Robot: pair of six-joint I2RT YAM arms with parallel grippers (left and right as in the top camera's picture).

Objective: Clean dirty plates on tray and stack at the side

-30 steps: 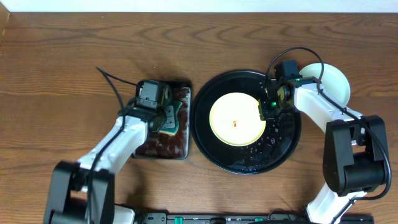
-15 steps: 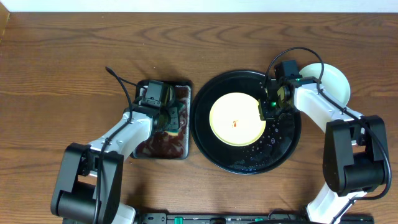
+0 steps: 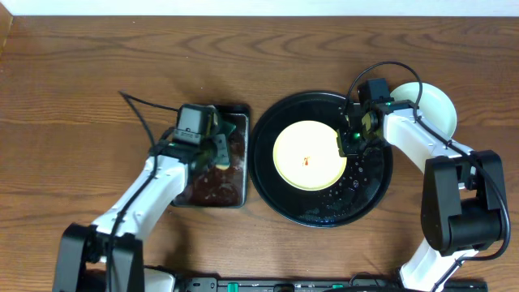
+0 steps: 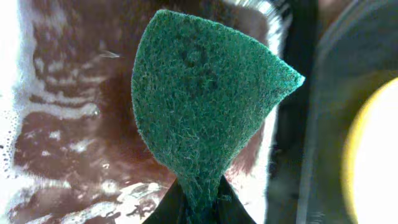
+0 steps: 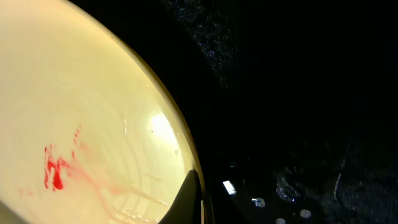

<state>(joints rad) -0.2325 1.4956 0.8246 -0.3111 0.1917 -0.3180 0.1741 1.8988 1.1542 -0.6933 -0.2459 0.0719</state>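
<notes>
Since a second ago our left gripper (image 4: 194, 208) has clamped onto the green sponge (image 4: 199, 99) over the pan (image 3: 231, 193) (soaked, we judge). Our right gripper (image 3: 344, 144) stays pinched on the yellow plate (image 3: 308, 154) at its 3 o'clock rim, mid-tray (image 3: 324, 212); scrubbing the red smear (image 5: 55, 171) comes next.

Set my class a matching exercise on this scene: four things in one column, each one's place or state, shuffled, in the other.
1 sponge
2 yellow plate
3 white plate
4 pan

A on the tray, smeared red
B off the tray, to its right
C pinched in the left gripper
D holds brown liquid

Pairs: 1-C, 2-A, 3-B, 4-D
</notes>
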